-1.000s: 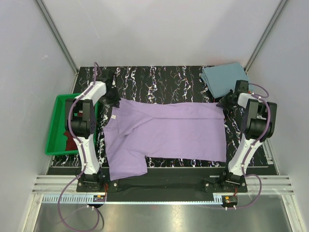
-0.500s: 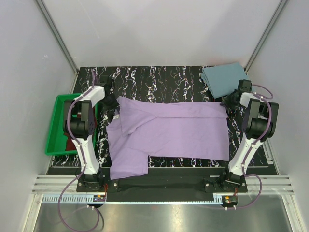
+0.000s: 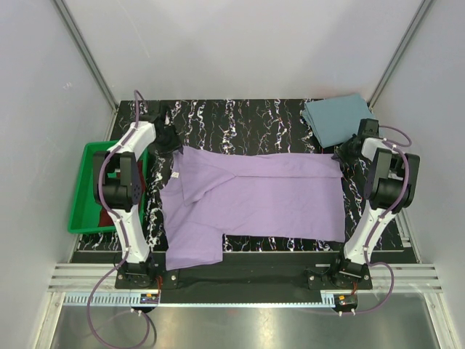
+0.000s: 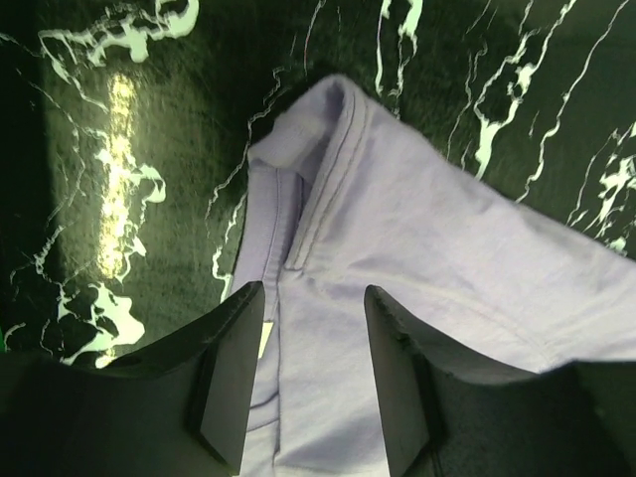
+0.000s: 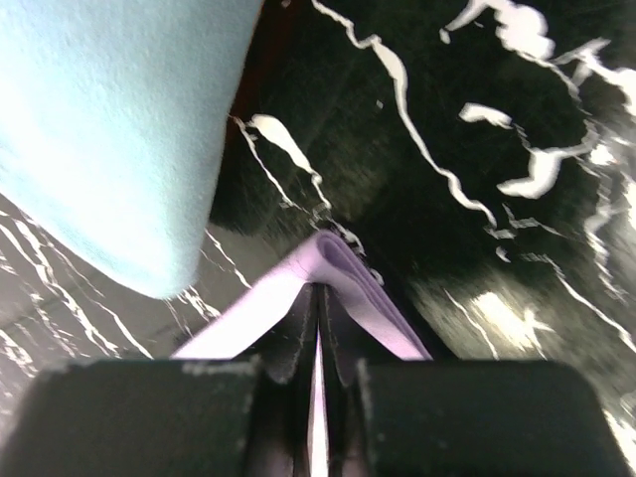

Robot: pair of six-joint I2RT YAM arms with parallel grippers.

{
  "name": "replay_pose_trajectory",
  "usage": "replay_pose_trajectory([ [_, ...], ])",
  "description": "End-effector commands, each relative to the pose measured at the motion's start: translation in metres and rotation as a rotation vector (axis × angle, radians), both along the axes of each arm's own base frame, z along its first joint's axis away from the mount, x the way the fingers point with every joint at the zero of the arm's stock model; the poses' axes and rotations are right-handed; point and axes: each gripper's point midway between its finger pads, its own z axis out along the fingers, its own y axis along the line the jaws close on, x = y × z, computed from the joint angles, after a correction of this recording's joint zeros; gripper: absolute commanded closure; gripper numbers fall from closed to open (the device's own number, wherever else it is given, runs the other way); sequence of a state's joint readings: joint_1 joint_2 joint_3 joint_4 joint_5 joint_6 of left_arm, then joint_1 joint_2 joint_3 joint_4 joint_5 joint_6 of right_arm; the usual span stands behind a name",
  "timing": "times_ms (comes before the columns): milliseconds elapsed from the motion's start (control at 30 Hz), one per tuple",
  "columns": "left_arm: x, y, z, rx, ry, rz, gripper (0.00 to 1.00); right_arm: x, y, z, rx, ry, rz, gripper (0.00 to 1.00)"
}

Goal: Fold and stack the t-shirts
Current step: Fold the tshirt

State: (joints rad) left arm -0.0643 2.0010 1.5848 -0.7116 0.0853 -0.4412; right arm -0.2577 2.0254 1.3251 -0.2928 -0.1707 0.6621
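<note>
The lavender t-shirt [image 3: 254, 198] lies spread across the black marbled table, one sleeve hanging toward the near left. My left gripper [image 3: 168, 138] is open just above the shirt's far left corner [image 4: 417, 238], its fingers [image 4: 231, 383] apart with cloth under the gap and nothing held. My right gripper [image 3: 340, 155] is shut on a folded edge of the lavender shirt [image 5: 353, 273] at its far right corner. The teal-blue t-shirt [image 3: 336, 119] lies folded at the back right [image 5: 109, 119]. The maroon t-shirt [image 3: 107, 216] rests in the tray.
A green plastic tray [image 3: 78, 190] sits on the table at its left edge beside the left arm. Grey walls and metal frame posts close in the back and both sides. The folded teal shirt lies right behind the right gripper.
My left gripper has opened, let go of the lavender shirt's far left corner and drawn back a little. The shirt slid slightly right. The right gripper stays shut on its corner.
</note>
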Motion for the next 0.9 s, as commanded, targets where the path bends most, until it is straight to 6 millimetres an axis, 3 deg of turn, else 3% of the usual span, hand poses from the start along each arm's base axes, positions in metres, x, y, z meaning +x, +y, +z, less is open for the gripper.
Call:
replay_pose_trajectory([
  [0,-0.013,-0.010,0.016,-0.023,0.020,-0.052,0.51,-0.003,-0.016,0.054,-0.107,-0.043,0.020,0.90],
  [33,-0.019,-0.004,0.022,0.024,0.017,-0.038,0.51,-0.004,-0.016,0.062,-0.112,-0.052,0.020,0.88],
  [100,-0.038,-0.013,0.028,0.023,0.014,-0.062,0.51,-0.007,-0.010,0.085,-0.110,-0.095,0.030,0.84],
  [200,-0.070,-0.056,0.055,0.014,-0.137,-0.252,0.48,-0.010,0.014,0.106,-0.117,-0.132,0.087,0.75],
  [233,-0.076,-0.067,0.058,0.042,-0.162,-0.314,0.47,-0.011,0.020,0.112,-0.122,-0.141,0.101,0.73],
  [267,-0.087,-0.094,0.061,0.076,-0.187,-0.420,0.46,-0.013,0.036,0.118,-0.124,-0.154,0.137,0.71],
  [367,-0.098,-0.123,0.063,0.210,-0.249,-0.600,0.44,-0.017,0.057,0.128,-0.118,-0.188,0.183,0.67],
  [433,-0.094,-0.127,0.060,0.270,-0.270,-0.640,0.44,-0.023,0.068,0.139,-0.097,-0.228,0.209,0.66],
  [633,-0.074,-0.146,0.042,0.334,-0.290,-0.720,0.43,-0.037,0.078,0.166,-0.085,-0.313,0.249,0.62],
  [867,-0.074,-0.164,0.017,0.358,-0.290,-0.817,0.41,-0.037,0.085,0.188,-0.070,-0.369,0.287,0.60],
])
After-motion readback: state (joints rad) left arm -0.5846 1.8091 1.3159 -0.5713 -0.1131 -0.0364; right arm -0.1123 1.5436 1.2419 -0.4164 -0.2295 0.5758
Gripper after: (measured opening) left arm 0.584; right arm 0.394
